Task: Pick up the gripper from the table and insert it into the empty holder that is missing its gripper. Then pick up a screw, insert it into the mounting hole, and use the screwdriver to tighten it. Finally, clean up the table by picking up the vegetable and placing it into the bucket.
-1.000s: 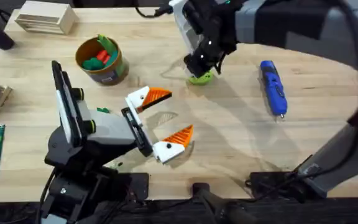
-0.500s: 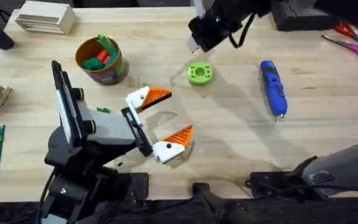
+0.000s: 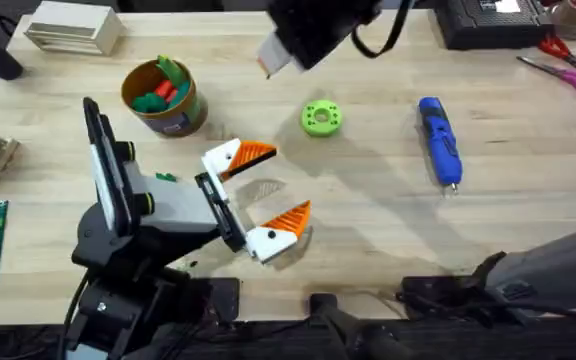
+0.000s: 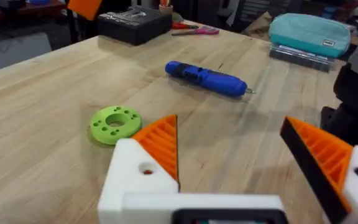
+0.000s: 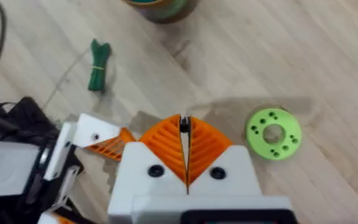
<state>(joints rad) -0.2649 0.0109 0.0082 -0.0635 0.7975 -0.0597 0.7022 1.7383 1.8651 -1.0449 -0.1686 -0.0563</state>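
Observation:
My left gripper rests open low over the table. Both its white holders carry an orange ribbed gripper tip; the left wrist view shows the two tips wide apart. My right arm hangs high and dark under the camera. Its gripper is shut, with a small black screw pinched at the tips. The blue screwdriver lies to the right. A tiny dark green vegetable lies beside the left arm, below the yellow-rimmed bucket.
A lime-green ring sits mid-table between the bucket and the screwdriver. Green and red toy pieces fill the bucket. Red-handled scissors and a black box lie at the far right; a wooden block is far left.
My right arm lifted off the lime-green ring and swung up and left, closer under the camera. The left arm and the table's things stayed put.

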